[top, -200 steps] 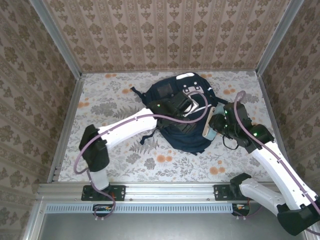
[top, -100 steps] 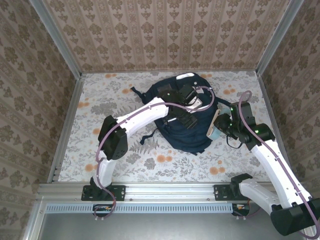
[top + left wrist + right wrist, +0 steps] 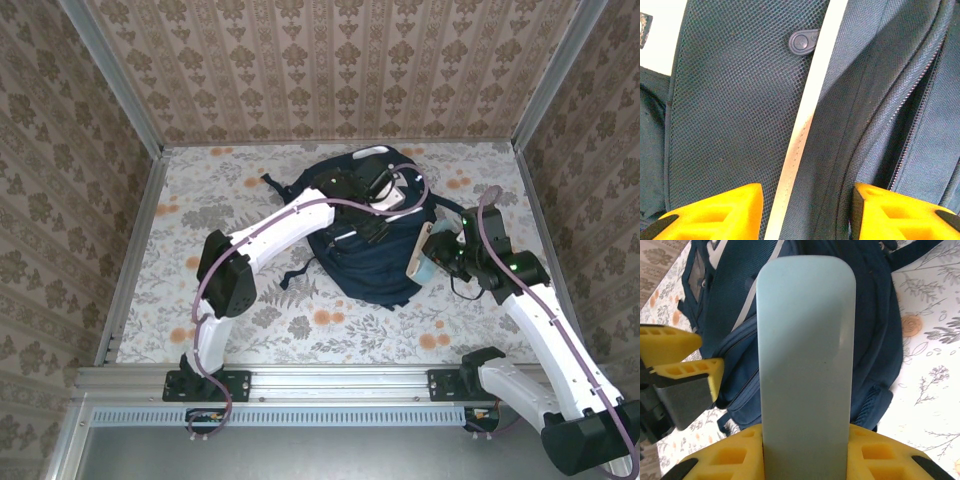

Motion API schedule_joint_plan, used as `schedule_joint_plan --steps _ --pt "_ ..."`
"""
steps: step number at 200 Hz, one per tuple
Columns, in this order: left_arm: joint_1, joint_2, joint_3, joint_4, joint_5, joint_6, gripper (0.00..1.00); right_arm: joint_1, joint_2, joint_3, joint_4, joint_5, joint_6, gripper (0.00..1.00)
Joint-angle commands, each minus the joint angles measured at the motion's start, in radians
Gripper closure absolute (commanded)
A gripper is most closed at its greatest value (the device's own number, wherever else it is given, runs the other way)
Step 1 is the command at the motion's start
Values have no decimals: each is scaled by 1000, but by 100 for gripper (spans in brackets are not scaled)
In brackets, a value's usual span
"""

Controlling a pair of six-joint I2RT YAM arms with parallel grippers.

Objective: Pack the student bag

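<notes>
At the centre of the floral worktop (image 3: 230,200), a large navy-blue fabric backpack (image 3: 375,265) is laid. The left hand (image 3: 807,205) is held open over its zip (image 3: 912,115). A pale-blue, flat, rounded case (image 3: 805,350) is clamped in the right hand (image 3: 805,452). Unless the zip is parted wider, the case may be snagged.

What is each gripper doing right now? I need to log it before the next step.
Left gripper: open, straddling the backpack fabric.
Right gripper: shut on the pale blue case.
</notes>
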Motion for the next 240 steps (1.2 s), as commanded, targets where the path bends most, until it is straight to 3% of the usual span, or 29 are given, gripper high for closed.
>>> schedule_joint_plan --steps 1,44,82,115,146,172,198,240 --pt "3 1 -26 46 -68 106 53 -6 -2 -4 45 -61 23 78" --pt "0 15 -55 -1 -7 183 48 -12 -1 0 31 -33 28 77" --pt "-6 17 -87 13 -39 206 49 -22 18 10 23 -25 26 77" --pt "-11 6 -98 47 -41 205 62 -25 28 14 23 -23 31 77" --pt "-16 -28 -105 97 -72 198 81 -24 27 14 44 -44 47 77" --pt "-18 -93 -113 169 -114 163 90 -25 17 -1 93 -110 69 77" --pt "-13 -154 -120 256 -168 74 92 -24 24 -37 203 -230 106 77" --pt "-9 -194 -86 302 -157 -5 93 -24 81 -79 430 -393 189 77"
